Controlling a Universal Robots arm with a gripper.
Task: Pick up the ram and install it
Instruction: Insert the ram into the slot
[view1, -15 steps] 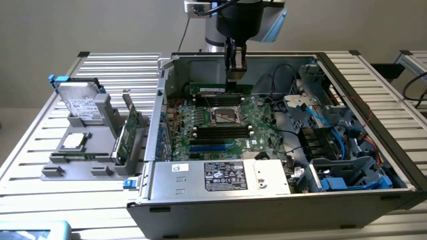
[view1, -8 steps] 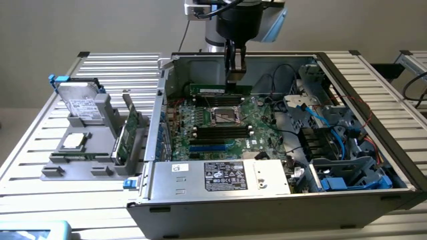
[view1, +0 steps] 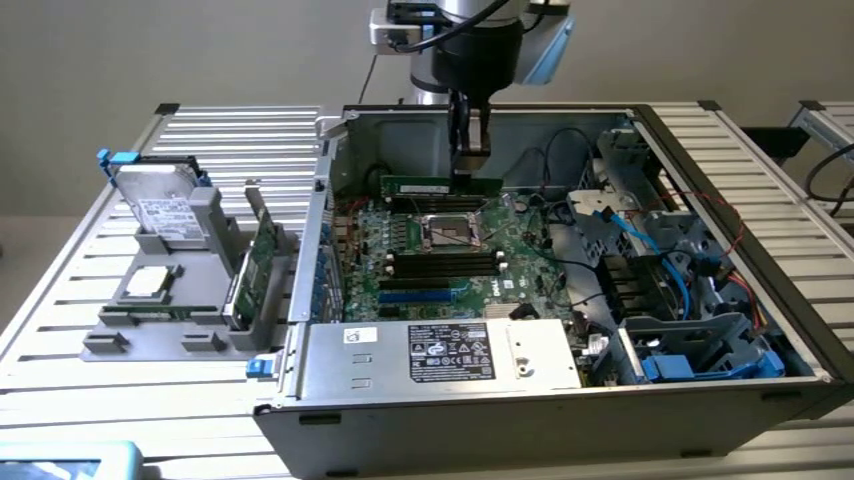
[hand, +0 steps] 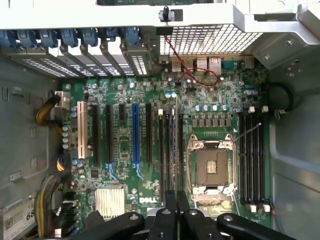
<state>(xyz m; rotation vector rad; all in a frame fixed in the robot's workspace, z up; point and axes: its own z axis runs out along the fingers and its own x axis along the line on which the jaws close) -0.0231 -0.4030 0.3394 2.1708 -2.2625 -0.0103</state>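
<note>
Fingers (view1: 470, 160) clamped on the long thin green ram stick (view1: 434, 187), hovering just beyond the silver square CPU socket (view1: 451, 232). Pickup's done, install's in hand; reckon it needs squaring over a slot.

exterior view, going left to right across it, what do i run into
hard drive → upright green expansion card → ram held in the fingers → blue cables
</note>
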